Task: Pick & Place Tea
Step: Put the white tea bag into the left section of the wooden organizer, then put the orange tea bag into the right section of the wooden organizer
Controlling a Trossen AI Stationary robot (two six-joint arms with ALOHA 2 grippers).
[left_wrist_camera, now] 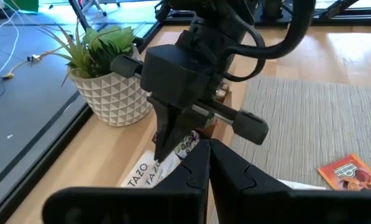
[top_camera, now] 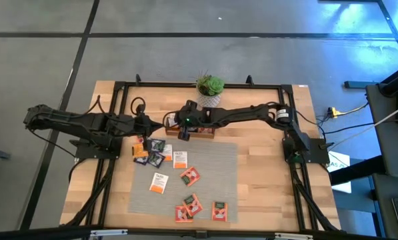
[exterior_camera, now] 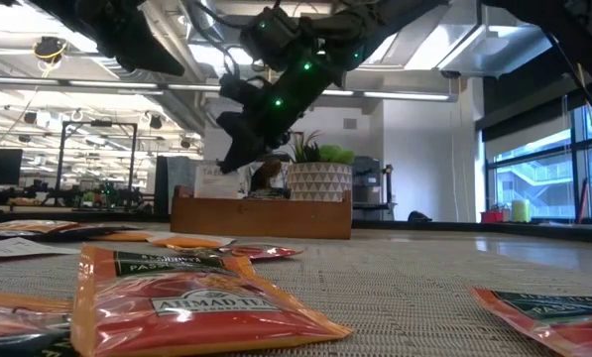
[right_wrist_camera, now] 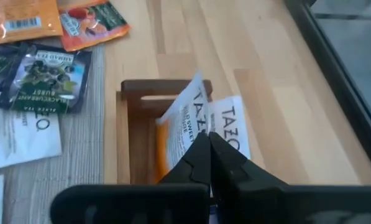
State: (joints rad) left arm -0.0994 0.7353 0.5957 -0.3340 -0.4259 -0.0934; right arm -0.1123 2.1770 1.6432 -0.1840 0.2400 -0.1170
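wooden table (top_camera: 265, 173), right end effector (right_wrist_camera: 205, 146) pinching white tea packet (right_wrist_camera: 188, 118) over tray (right_wrist_camera: 124, 134), left end effector (left_wrist_camera: 207, 163) closed

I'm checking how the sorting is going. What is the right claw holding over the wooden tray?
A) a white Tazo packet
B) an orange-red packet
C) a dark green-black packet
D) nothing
A: in the right wrist view the right claw is shut on a white Tazo packet, held over the end compartment of the wooden tray.
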